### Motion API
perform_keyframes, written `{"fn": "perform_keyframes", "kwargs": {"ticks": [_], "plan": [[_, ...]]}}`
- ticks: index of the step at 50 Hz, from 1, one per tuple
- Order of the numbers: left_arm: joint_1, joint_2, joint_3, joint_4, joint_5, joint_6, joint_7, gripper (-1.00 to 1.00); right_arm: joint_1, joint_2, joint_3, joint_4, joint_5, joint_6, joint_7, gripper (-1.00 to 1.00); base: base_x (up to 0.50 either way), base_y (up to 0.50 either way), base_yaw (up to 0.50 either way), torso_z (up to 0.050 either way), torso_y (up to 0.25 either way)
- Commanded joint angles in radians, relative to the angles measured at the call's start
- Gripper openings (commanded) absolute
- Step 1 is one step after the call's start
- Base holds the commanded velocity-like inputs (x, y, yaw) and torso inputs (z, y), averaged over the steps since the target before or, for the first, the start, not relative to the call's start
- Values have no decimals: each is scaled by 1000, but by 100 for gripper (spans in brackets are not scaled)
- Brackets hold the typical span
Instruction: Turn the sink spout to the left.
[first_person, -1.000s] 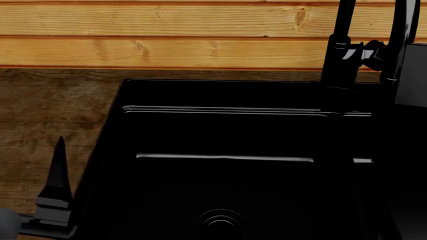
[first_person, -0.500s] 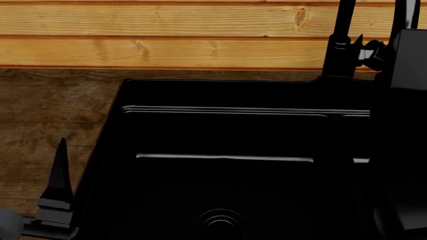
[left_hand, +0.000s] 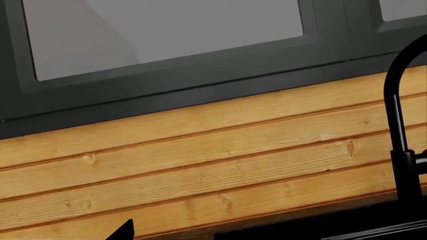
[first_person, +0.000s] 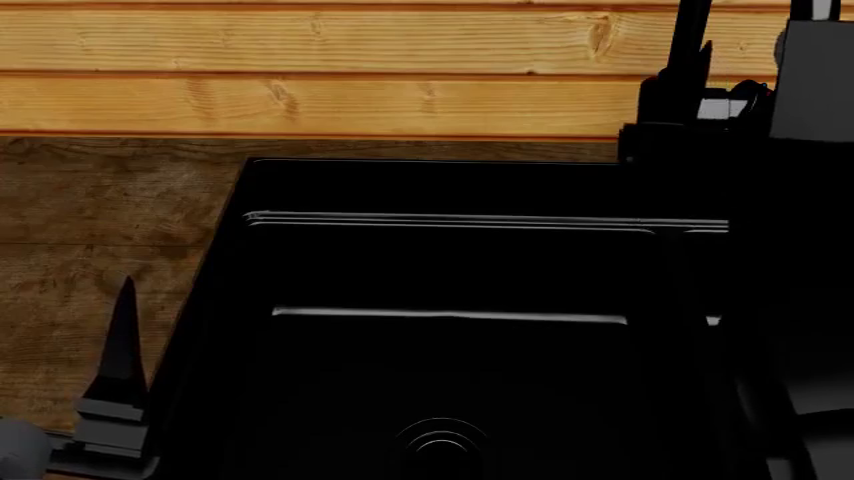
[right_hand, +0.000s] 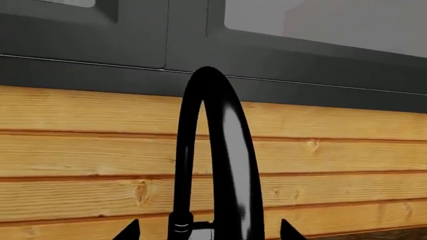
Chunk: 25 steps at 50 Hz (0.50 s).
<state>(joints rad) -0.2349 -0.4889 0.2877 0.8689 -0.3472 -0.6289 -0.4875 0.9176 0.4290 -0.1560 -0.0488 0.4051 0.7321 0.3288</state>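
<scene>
The sink spout (right_hand: 220, 150) is a glossy black gooseneck standing in front of the wooden wall. In the right wrist view it rises between my right gripper's (right_hand: 208, 232) two fingertips (right_hand: 130, 231), which stand wide apart on either side of it without visibly touching it. In the head view its post (first_person: 691, 30) shows at the top right, mostly covered by my right arm (first_person: 814, 80). The black sink (first_person: 441, 190) fills the middle, with a ridged drain (first_person: 441, 440). My left gripper's finger (first_person: 118, 350) points up at the sink's left edge, empty.
A wooden plank wall (first_person: 334, 70) runs behind the sink, with dark window frames (right_hand: 167, 55) above it. A brown wooden counter (first_person: 107, 220) lies left of the basin. The left wrist view shows the spout (left_hand: 395, 125) far off to one side.
My right arm has moved in towards the faucet and now covers more of its post and bracket in the head view. The left gripper has sunk slightly.
</scene>
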Motion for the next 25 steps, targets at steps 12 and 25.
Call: {"fn": "perform_keyframes", "kwargs": {"ticks": [12,25], "plan": [[1,-5,3,-3,-4,7,-3,100,55,-29,-50,-9,12,17,-27,100,0,0,0,0,0],[2,-7,3,-6,-7,11,-5,100,52,-44,-83,1,7,7,-37,100,0,0,0,0,0]]}}
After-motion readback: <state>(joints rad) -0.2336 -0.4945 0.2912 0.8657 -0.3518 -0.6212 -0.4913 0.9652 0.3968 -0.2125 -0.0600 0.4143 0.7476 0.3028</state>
